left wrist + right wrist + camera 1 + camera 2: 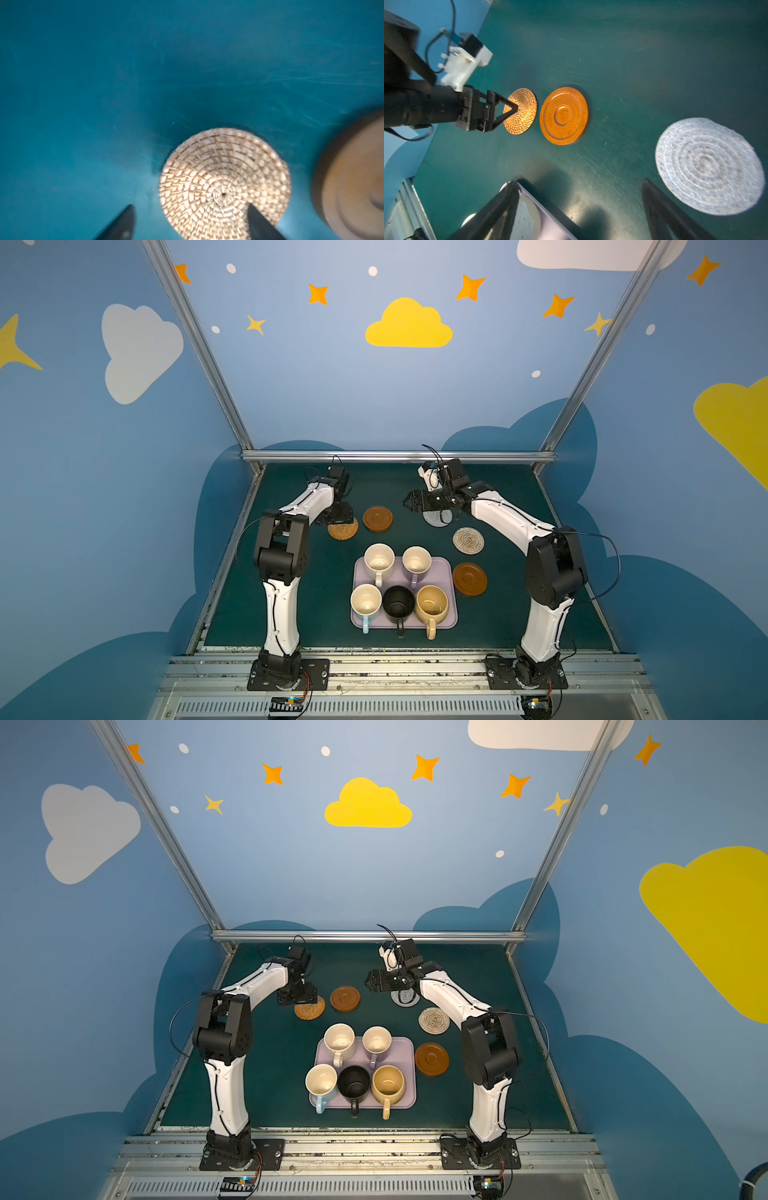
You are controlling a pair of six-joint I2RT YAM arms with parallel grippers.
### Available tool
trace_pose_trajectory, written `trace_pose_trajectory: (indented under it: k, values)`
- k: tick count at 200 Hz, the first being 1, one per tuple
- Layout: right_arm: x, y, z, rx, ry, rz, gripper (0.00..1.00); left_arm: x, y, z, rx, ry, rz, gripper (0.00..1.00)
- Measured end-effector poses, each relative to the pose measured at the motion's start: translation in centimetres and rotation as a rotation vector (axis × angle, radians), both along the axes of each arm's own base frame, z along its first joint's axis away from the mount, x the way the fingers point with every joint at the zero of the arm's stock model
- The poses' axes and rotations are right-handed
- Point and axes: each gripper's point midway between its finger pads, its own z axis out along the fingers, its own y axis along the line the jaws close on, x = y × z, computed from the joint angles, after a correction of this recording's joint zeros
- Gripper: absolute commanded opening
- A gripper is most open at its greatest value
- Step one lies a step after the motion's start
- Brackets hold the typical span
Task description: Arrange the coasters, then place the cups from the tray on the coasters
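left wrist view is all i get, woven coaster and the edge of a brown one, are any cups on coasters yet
observer: No, all five cups stand on the tray.
operator: where's the right tool
observer: The right tool hangs open just beside the grey-white coaster.
operator: how many coasters are out
observer: Five, counting a second wooden coaster beside the tray, on the right arm's side.

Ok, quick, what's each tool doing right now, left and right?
Left tool: open, empty, at the orange-brown woven round coaster.
Right tool: open, empty, near the grey-white woven round coaster.
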Motion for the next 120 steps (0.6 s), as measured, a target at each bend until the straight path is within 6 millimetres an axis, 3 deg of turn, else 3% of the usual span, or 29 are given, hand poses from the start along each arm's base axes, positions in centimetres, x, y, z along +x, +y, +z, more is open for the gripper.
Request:
trace_pose_trajectory:
  k: [45, 60, 93, 120]
  values:
    - [-0.3, -2.7, 1.6, -0.053, -0.056, -0.069, 0.92, 2.3, -4.3, 6.5, -0.227, -0.190, -0.086, 1.00]
    - [-0.2, -3.4, 2.1, -0.058, -0.064, -0.080, 0.92, 3.1, -6.1, 7.6, -0.290, -0.223, -0.120, 0.99]
    - [-0.4, -4.1, 1.7, -0.066, -0.031, -0.049, 0.92, 4.8, -8.9, 6.5, -0.344, -0.207, -0.173, 0.97]
    - [-0.8, -2.8, 1.1, -0.061, 0.007, 0.005, 0.92, 5.1, -9.6, 4.2, -0.334, -0.150, -0.190, 0.92]
